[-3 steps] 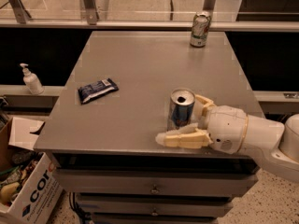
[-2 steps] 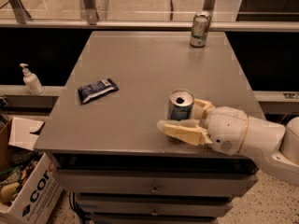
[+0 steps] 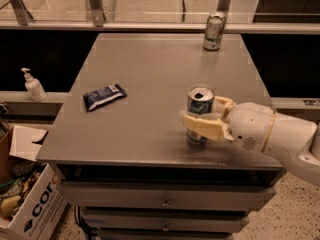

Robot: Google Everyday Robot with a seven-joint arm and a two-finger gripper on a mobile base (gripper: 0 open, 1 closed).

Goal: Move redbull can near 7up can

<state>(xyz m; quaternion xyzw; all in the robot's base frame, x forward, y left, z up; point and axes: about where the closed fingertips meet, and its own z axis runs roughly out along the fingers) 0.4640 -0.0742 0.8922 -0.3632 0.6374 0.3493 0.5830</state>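
The redbull can [image 3: 201, 98] stands upright near the front edge of the worktop [image 3: 150, 69], well apart from the 7up can [image 3: 214, 31] at the far edge. The hand [image 3: 204, 113] reaches in from the right and pinches the redbull can at mid-height, one finger [image 3: 202, 126] across its front; the rear finger's contact is hard to make out. The can's top looks open, so it is likely light, thin-walled and smooth. A gentle mid-body grip, kept upright, suits it best.

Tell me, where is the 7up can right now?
In the camera view, the 7up can stands on the table at its far edge, right of middle, well behind the redbull can and the tool at it.
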